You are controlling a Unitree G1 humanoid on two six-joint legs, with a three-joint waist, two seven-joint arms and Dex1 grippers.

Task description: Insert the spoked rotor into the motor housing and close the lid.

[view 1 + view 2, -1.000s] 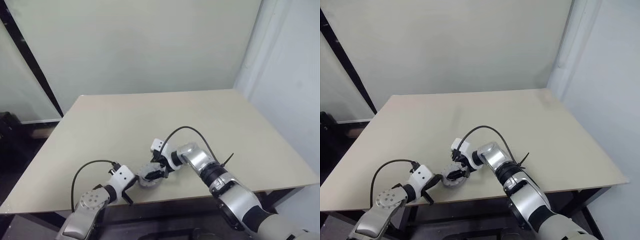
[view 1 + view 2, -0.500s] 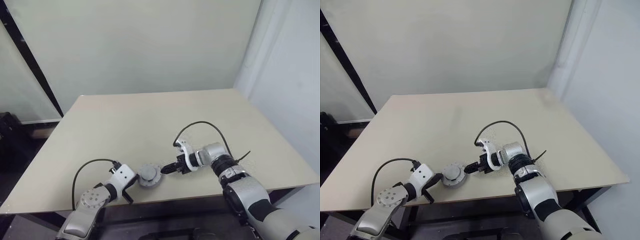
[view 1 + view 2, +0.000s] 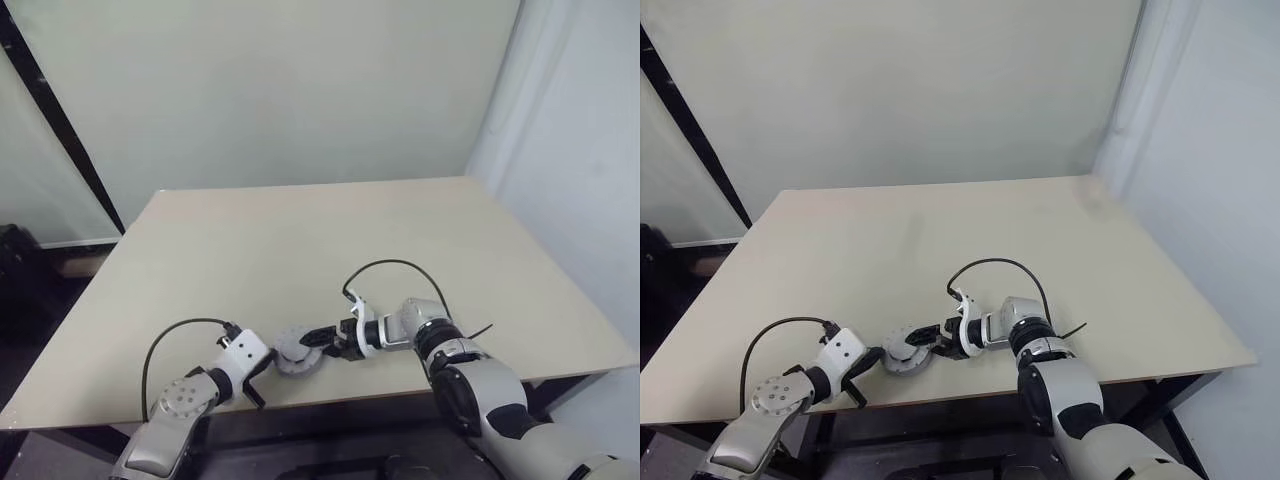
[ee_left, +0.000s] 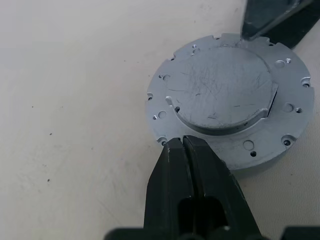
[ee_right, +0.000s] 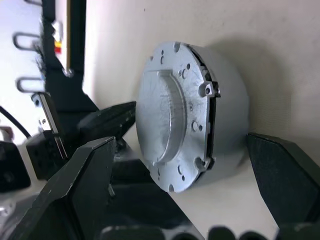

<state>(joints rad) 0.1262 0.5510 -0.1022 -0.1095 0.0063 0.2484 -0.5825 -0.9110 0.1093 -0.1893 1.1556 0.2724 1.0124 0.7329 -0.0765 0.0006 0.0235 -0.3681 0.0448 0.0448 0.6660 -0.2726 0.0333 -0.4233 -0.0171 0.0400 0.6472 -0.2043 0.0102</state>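
While lid (image 4: 225, 92) caps motor housing (image 5: 227, 135) | left gripper (image 4: 183, 144) clenched | right gripper (image 5: 190, 170) spread, straddling housing

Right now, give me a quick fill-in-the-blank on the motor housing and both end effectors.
1. The motor housing sits on the table with its lid ____.
2. The left end effector is ____, its tips at the housing's rim.
3. The right end effector stands ____, one finger on each side of the housing.

Missing: on; shut; open
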